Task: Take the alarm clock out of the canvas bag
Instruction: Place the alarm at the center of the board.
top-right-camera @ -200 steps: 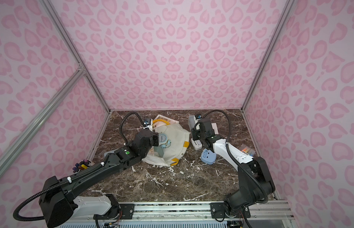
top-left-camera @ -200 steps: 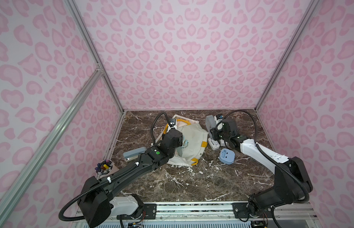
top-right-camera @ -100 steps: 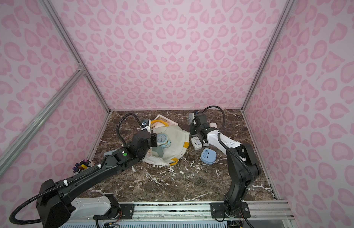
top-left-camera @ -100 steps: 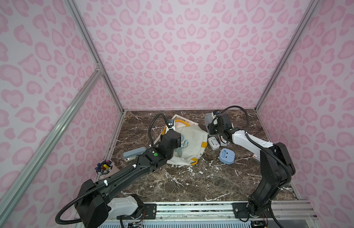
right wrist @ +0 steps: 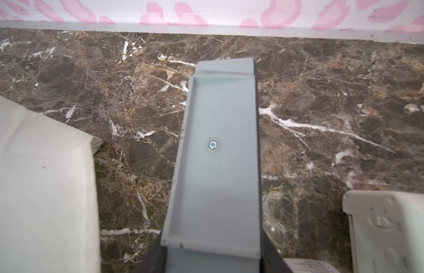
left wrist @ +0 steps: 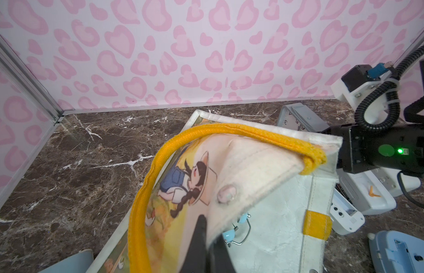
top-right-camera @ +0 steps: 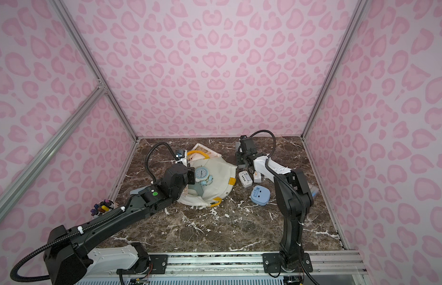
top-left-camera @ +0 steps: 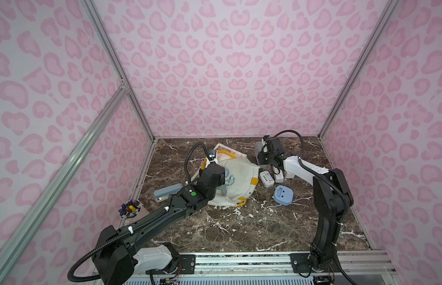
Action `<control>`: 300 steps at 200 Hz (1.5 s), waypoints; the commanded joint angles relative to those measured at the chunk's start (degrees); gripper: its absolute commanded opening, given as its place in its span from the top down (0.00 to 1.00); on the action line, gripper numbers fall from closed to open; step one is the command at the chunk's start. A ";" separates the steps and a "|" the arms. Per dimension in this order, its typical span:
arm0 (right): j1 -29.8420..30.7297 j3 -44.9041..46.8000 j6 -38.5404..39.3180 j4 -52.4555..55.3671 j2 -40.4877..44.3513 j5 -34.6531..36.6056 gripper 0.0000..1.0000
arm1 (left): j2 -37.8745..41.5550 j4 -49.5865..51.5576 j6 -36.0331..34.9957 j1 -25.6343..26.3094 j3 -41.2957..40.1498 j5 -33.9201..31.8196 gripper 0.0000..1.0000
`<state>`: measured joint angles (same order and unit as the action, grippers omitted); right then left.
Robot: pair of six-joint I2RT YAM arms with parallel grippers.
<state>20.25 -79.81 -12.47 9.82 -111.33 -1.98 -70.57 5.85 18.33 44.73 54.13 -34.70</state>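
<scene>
Raised canvas bag [top-left-camera: 242,179] with round blue alarm clock [top-right-camera: 202,172] lying in its mouth.
At centre, the left claw [left wrist: 207,227] pinches the bag's rim; upper right, the right claw [right wrist: 212,256] clamps a grey clock [right wrist: 218,153].

A dark marble table [top-left-camera: 239,229] with white veins carries the canvas bag [top-left-camera: 239,170], slumped near the back — a grey stapler [top-left-camera: 167,192] and cup of pens [top-left-camera: 130,209] to its left, a white box [top-left-camera: 266,178] and blue clock [top-left-camera: 283,195] to its right.

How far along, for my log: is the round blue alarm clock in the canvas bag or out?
Inside: the alarm clock lies in the mouth of the canvas bag, below the rim the left gripper pinches up.
</scene>
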 commanded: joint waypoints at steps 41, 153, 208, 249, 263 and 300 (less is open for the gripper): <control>-0.38 -0.66 -1.36 1.91 -1.99 -0.29 0.68 | 0.17 1.38 0.33 -0.10 -0.26 -1.95 0.97; -1.30 -0.52 -2.55 4.33 -2.94 -2.09 0.51 | -0.36 1.39 0.39 -0.12 0.12 -1.78 0.97; -1.53 0.27 -3.02 3.99 -2.33 -2.24 0.40 | -0.41 1.45 0.58 -0.13 0.01 -1.71 0.97; -1.62 1.27 -2.64 2.72 -0.55 -3.12 0.33 | -0.36 1.41 0.57 -0.11 0.09 -1.78 0.97; -1.63 1.88 -2.72 2.08 0.32 -3.12 0.31 | -0.40 1.41 0.64 -0.09 0.10 -1.69 0.97; -1.89 4.38 -3.00 -0.07 3.38 -4.33 0.26 | -0.54 1.26 0.57 -0.15 0.19 -1.26 0.97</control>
<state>18.48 -76.79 -15.22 12.62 -109.23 -4.78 -70.94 5.89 18.52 44.73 54.13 -34.94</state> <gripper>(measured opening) 0.733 0.060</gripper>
